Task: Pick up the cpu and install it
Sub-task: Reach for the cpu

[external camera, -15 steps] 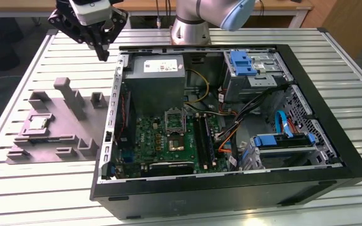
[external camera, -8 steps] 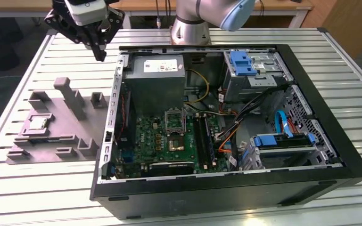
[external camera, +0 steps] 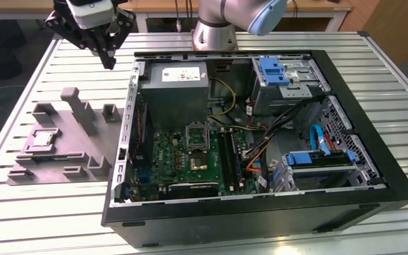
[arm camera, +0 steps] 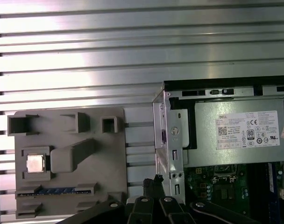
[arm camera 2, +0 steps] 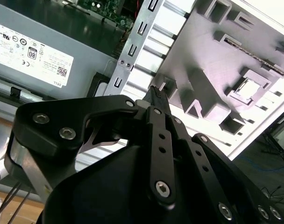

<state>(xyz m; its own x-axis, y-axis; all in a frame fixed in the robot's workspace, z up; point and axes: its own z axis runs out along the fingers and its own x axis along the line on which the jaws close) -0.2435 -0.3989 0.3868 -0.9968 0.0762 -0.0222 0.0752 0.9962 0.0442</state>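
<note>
Gripper (external camera: 108,65) hangs high over the table (external camera: 62,212), above the gap between the grey fixture (external camera: 76,154) and the side wall of the computer case (external camera: 374,143), up by the case corner that holds the power supply (external camera: 179,87). The fingers are closed to a point with nothing between them and touch nothing. In both wrist views the tips (arm camera 2: 155,93) (arm camera: 156,181) meet.

The cpu (external camera: 44,139) is not yet picked. It lies flat, metal face up, in a square pocket of the fixture, toward the fixture edge farthest from the case. In the first wrist view the cpu (arm camera: 35,164) fills its pocket, with low walls on all sides. My read is that the pocket is there to give the chip a fixed, repeatable pickup position. It is well apart from the gripper.

The fixture lies flat by the table edge at the exterior view's left, just beside the case. It also has upright blocks and other pockets. A long thin strip (arm camera: 55,191) sits in a slot along one edge, and I can't tell what it is.

The case lies on its side with the panel off, so its inside faces up for access. Inside are the power supply, the green motherboard (external camera: 183,159), drive cages with blue latches (external camera: 271,69) and loose cables. The socket frame (external camera: 197,135) sits on the board just beside the power supply. Can't tell whether it is open.
</note>
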